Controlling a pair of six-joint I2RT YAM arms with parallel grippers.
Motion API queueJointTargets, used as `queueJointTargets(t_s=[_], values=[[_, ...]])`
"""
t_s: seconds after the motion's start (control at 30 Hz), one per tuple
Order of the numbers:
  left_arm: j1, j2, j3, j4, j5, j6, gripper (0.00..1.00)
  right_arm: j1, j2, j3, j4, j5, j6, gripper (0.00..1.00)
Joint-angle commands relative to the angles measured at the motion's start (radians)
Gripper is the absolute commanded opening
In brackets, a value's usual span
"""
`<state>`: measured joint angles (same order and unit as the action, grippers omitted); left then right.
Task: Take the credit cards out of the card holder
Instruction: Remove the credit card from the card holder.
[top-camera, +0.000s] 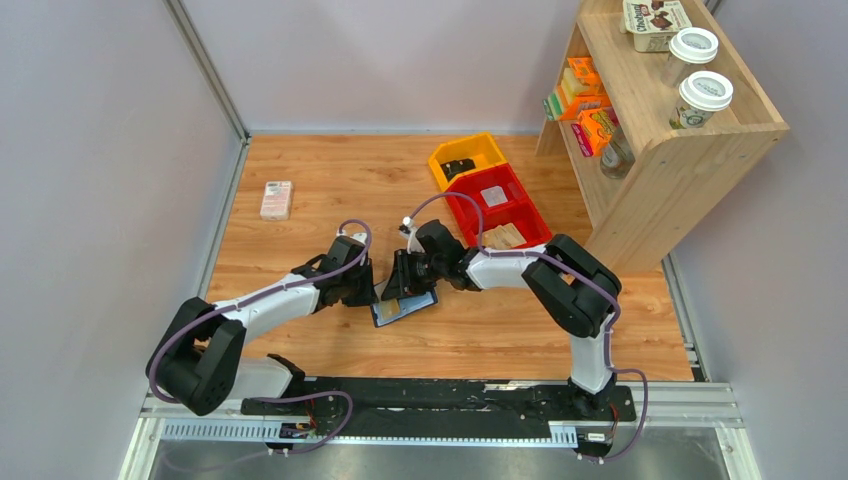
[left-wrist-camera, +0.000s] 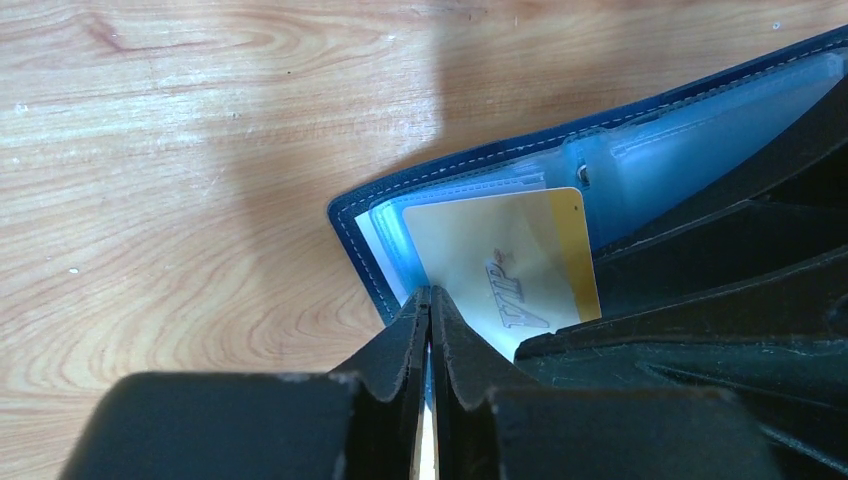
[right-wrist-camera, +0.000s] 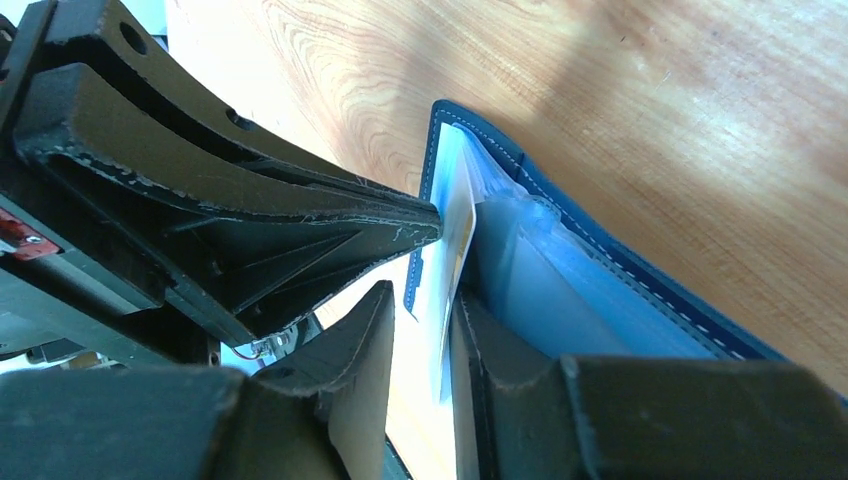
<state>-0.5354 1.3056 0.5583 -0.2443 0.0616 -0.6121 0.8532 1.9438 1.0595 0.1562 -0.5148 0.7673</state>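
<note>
**Near the front of the surface: both claws at the open card holder**

Midway between my two arms, the card holder (top-camera: 405, 308) lies open on the wooden surface (top-camera: 300, 180), with its navy cover underneath and its pale blue pockets facing up. My left claw (left-wrist-camera: 430, 300) sits at its corner, clenched on a thin pale leaf at the holder's edge. Only a sliver shows between the fingers. A cream credit card (left-wrist-camera: 500, 265) with a yellow stripe and the letters VIP sticks partway out of a clear pocket, just beside that claw. My right claw (right-wrist-camera: 420, 300) faces the left one, its fingers partly apart with the card's edge standing between them. The card lies against one finger and a gap shows at the other, so I cannot tell whether it is gripped. Well behind, a red bin (top-camera: 525, 205) and a yellow bin (top-camera: 480, 150) sit beside a wooden shelf (top-camera: 650, 200). A pink-white box (top-camera: 276, 199) lies apart on the left.
</note>
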Motion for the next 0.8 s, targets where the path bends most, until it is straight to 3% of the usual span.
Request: queueJointTargets(t_s=[0.0, 0.1, 0.77], values=[[-0.018, 0.046, -0.029, -0.084, -0.057, 0.028, 0.1, 0.003, -0.029, -0.004, 0.092, -0.079, 0.033, 0.27], [-0.017, 0.043, -0.038, -0.089, -0.059, 0.026, 0.09, -0.014, -0.058, -0.036, 0.12, -0.08, 0.033, 0.19], [-0.017, 0.064, -0.043, -0.085, -0.059, 0.025, 0.08, -0.065, -0.121, -0.148, 0.235, -0.106, 0.061, 0.04]])
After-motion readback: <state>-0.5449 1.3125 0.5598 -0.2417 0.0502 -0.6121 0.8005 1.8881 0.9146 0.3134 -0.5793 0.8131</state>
